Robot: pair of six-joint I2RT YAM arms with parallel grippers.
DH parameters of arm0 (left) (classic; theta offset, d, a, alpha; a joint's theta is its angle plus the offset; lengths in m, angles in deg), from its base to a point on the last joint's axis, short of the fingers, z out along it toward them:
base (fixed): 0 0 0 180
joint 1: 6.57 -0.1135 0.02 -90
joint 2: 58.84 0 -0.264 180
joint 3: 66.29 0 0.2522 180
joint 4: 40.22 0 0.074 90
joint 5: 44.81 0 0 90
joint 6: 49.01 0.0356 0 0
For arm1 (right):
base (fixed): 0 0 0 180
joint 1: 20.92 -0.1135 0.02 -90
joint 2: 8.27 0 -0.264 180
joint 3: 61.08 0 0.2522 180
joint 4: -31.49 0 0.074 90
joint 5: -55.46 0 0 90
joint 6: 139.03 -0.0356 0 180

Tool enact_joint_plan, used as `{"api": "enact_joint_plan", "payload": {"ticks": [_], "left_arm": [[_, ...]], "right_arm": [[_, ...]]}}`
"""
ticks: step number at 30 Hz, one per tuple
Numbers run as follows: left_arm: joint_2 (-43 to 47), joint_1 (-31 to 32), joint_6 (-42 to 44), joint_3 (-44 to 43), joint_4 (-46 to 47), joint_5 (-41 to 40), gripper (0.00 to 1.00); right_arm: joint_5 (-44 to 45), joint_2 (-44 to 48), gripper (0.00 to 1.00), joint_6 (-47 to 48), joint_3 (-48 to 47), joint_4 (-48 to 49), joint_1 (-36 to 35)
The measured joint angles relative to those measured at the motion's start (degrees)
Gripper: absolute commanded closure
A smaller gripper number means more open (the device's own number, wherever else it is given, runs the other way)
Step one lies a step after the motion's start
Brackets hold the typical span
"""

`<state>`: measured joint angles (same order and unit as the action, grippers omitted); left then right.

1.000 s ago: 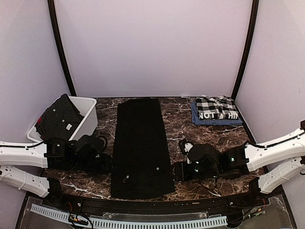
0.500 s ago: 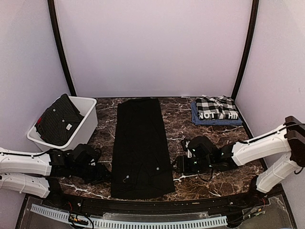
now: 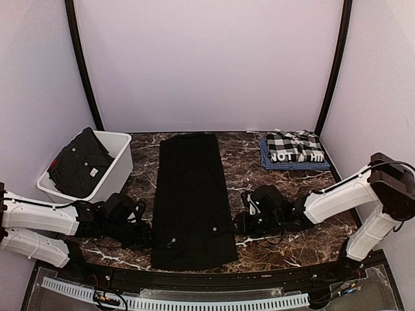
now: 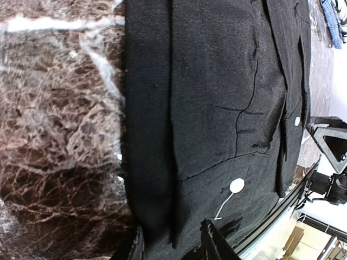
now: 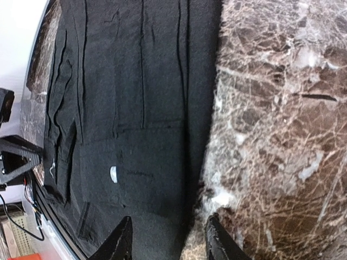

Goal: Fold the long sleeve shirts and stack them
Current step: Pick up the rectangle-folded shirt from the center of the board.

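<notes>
A plain black long sleeve shirt (image 3: pixel 192 197) lies folded into a long narrow strip down the middle of the table. It has small white buttons near its near end. My left gripper (image 3: pixel 146 234) is open and low at the strip's left edge. In the left wrist view my left gripper (image 4: pixel 172 246) straddles that edge of the black shirt (image 4: pixel 217 108). My right gripper (image 3: pixel 237 225) is open at the strip's right edge. In the right wrist view my right gripper (image 5: pixel 169 244) straddles the edge of the shirt (image 5: pixel 135 108). A folded checked shirt lettered "NOT" (image 3: pixel 295 150) lies at the back right.
A white plastic bin (image 3: pixel 120 162) stands at the left and holds another dark shirt (image 3: pixel 81 163). The dark marble tabletop (image 3: pixel 253 175) is walled by pale panels at the back and sides. A cable rail (image 3: pixel 175 301) runs along the near edge.
Both arms have lowered and reached inward. The right gripper has moved left to the strip's right edge, and the left gripper has settled at its left edge. The shirt has not moved.
</notes>
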<state>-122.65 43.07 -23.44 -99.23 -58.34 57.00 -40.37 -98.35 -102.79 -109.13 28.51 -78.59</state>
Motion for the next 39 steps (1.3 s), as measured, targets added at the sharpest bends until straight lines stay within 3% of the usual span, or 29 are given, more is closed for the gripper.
{"api": "enact_joint_plan", "payload": {"ticks": [7, 14, 20, 24, 32, 39], "left_arm": [[-0.90, 0.00, 1.46, -1.86, -3.28, -0.70, 0.67], [-2.51, 0.00, 2.19, -2.43, -2.86, 0.26, 0.79], [-2.23, -0.02, 1.53, -2.40, -2.78, 2.62, 0.84], [0.13, -0.02, 1.01, -2.36, -2.78, 3.43, 0.84], [0.59, -0.02, 1.14, -2.36, -3.72, 3.61, 0.72], [0.42, 0.00, 1.27, -2.29, -5.44, 3.61, 0.63]], "right_arm": [[-2.60, -4.11, 0.75, -1.14, -1.57, 4.04, 0.46], [-3.65, -4.96, 0.92, -2.67, -1.57, 4.92, 0.46], [-3.67, -3.61, 1.00, -3.19, -0.98, 4.35, 0.46], [-3.72, -2.43, 1.00, -3.10, -0.87, 4.26, 0.46], [-4.70, -2.10, 0.76, -2.19, -0.50, 4.04, 0.44], [-5.31, -1.22, 0.73, -2.27, 1.75, 4.17, 0.33]]}}
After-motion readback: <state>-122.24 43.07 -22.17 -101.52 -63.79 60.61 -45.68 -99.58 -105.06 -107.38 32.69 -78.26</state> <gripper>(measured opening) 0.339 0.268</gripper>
